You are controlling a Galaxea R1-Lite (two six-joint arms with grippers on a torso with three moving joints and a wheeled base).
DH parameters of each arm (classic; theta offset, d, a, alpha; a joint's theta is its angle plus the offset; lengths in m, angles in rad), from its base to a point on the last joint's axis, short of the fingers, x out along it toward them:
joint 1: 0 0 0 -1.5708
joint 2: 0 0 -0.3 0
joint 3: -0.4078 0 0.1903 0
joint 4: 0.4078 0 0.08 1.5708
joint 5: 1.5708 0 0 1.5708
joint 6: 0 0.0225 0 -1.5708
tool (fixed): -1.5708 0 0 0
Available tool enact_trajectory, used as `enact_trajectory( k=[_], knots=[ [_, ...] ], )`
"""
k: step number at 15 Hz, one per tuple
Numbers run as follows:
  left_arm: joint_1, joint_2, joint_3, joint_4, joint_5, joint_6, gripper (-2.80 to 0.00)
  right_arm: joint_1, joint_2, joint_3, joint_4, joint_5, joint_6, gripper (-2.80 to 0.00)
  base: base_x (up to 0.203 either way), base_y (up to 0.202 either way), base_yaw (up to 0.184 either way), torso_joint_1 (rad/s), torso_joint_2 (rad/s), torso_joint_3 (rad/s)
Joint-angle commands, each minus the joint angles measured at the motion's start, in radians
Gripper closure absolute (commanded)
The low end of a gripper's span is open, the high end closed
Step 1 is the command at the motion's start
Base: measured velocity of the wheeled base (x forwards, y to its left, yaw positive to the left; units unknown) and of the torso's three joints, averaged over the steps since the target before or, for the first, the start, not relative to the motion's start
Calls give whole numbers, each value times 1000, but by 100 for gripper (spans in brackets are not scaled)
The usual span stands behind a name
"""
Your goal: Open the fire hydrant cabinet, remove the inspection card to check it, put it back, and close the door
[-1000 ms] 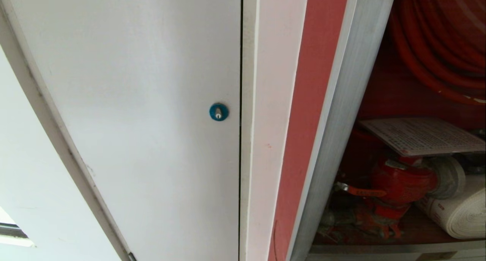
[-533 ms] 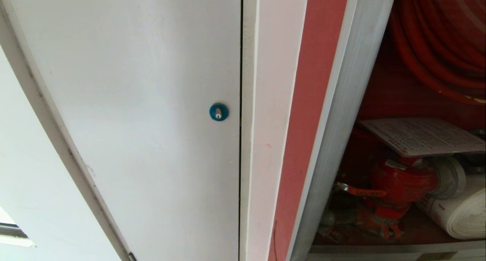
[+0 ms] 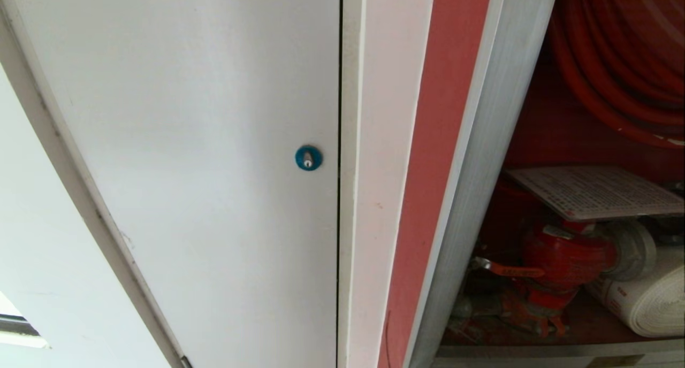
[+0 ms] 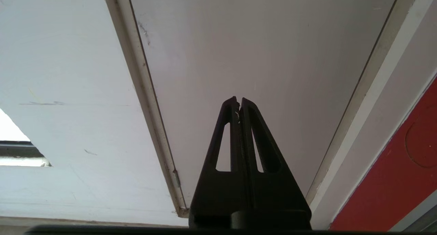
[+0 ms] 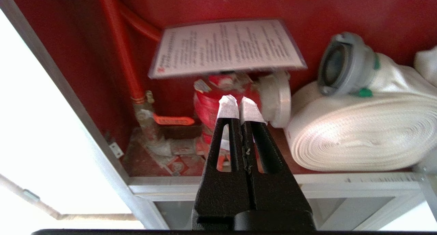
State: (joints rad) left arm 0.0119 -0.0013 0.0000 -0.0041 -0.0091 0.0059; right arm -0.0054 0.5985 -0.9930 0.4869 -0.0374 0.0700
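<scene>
The cabinet [image 5: 85, 50] stands open, and the card [image 5: 225, 47] lies flat on top of the valve [image 5: 208, 101]. Your right gripper [image 5: 241, 107] is clenched and empty, aimed at the valve just below the card. Spread the fingers first, then approach the card's near edge level, so you do not knock it off.

The cabinet floor [image 5: 307, 170] carries a red valve [image 5: 208, 101] and white rolled hose [image 5: 358, 136].
</scene>
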Motion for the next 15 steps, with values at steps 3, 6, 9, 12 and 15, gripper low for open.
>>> enact_trajectory(
  k=[3, 6, 9, 12, 15],
  knots=[
    [0, 0, 3, -1, 0, 0, 0, 11, -158, 101, -33, -16, -3, 0, 0, 0, 0, 0, 0, 0],
    [0, 0, 3, -1, 0, 0, 0, 11, -261, 167, -42, -18, -15, 0, 0, 0, 0, 0, 0, 0],
    [0, 0, 3, -1, 0, 0, 0, 12, -385, 255, -44, -16, -43, 0, 0, 0, 0, 0, 0, 0],
    [0, 0, 3, -1, 0, 0, 0, 12, -501, 392, -49, -15, -54, 0, 0, 0, 0, 0, 0, 0],
    [0, 0, 3, -1, 0, 0, 0, 12, -593, 565, -130, -16, -65, 0, 0, 0, 0, 0, 0, 0]
  ],
)
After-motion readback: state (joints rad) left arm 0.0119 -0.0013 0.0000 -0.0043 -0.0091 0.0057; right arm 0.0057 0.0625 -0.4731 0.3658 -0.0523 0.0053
